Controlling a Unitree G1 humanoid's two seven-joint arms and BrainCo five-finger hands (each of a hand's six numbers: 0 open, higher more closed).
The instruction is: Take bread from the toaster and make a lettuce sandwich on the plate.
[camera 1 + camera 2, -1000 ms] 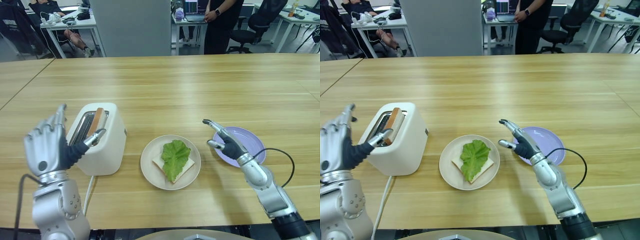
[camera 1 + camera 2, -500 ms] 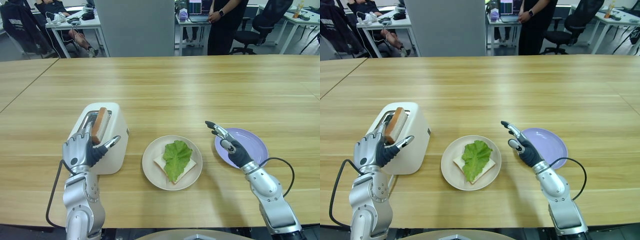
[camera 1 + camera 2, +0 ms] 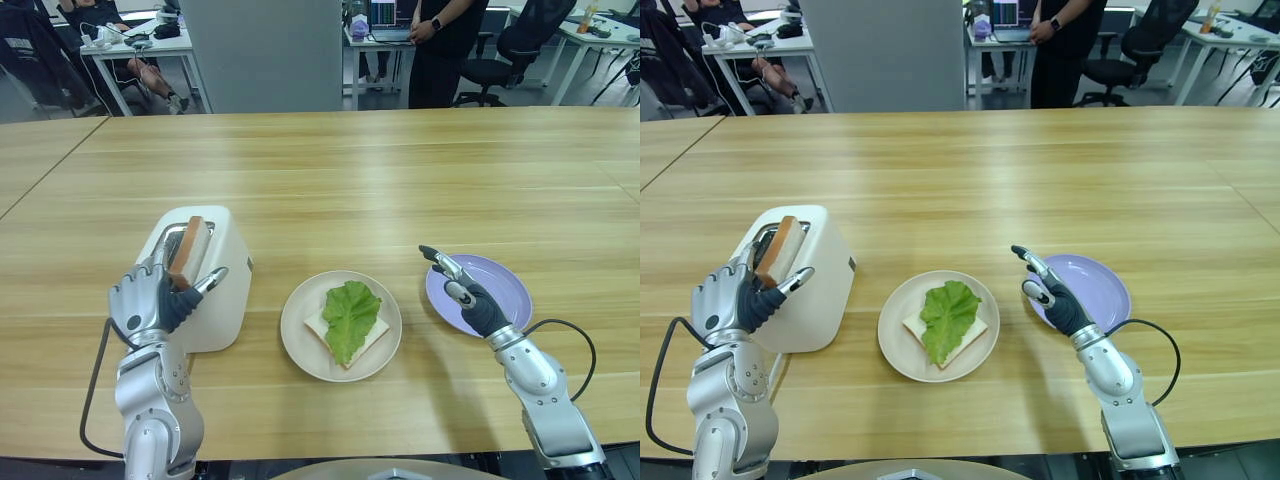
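Note:
A white toaster [image 3: 213, 290] stands at the left with one slice of bread [image 3: 188, 252] upright in its slot. My left hand [image 3: 155, 298] is at the toaster's near end, fingers spread just below the slice and holding nothing. On the cream plate [image 3: 299, 345] in the middle lies a bread slice [image 3: 377, 329] topped with a lettuce leaf [image 3: 350, 312]. My right hand [image 3: 462, 296] hovers open at the near left rim of the purple plate [image 3: 501, 283].
The toaster's cord [image 3: 93, 388] runs off the table's front edge by my left arm. A black cable [image 3: 562, 327] loops by my right wrist. Desks, chairs and standing people are beyond the far table edge.
My left hand has come down from a raised pose to the toaster's near end by the slice. My right hand drifted slightly right toward the purple plate. The view is nearly the same.

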